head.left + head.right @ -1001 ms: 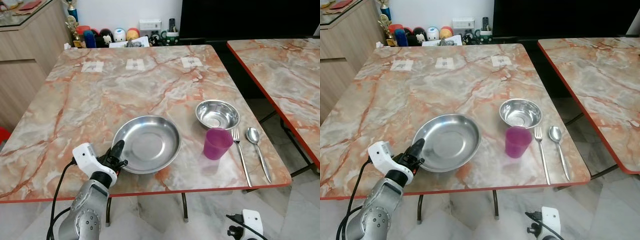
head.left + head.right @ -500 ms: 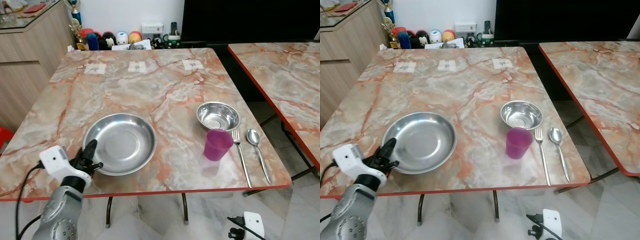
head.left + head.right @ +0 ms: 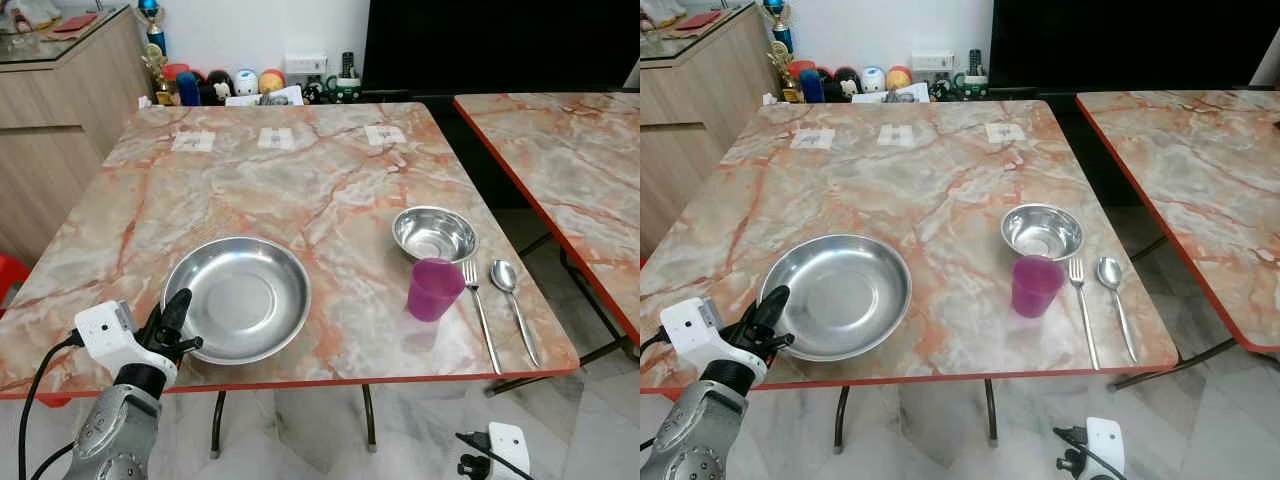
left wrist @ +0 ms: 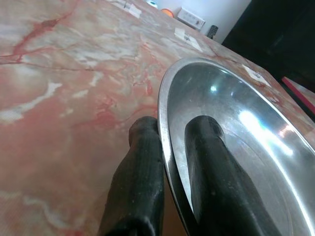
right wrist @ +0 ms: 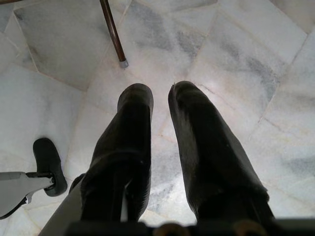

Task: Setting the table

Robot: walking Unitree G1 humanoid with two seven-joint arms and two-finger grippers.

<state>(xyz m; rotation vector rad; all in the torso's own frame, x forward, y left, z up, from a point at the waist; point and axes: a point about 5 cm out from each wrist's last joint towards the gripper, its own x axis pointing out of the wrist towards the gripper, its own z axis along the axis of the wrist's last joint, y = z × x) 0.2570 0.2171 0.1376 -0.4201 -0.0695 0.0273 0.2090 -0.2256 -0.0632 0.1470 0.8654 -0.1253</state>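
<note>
A square table topped in orange-veined marble with a red edge [image 3: 330, 190] carries a place setting; a wide, shallow stainless-steel plate [image 3: 237, 297] sits near the front edge on the left; to the right stand a small steel bowl [image 3: 434, 233] and a translucent purple plastic cup [image 3: 434, 288]; a steel fork [image 3: 482, 312] and steel spoon [image 3: 515, 306] lie side by side to the right of the cup; three small white paper labels [image 3: 276, 138] line the far side.
</note>
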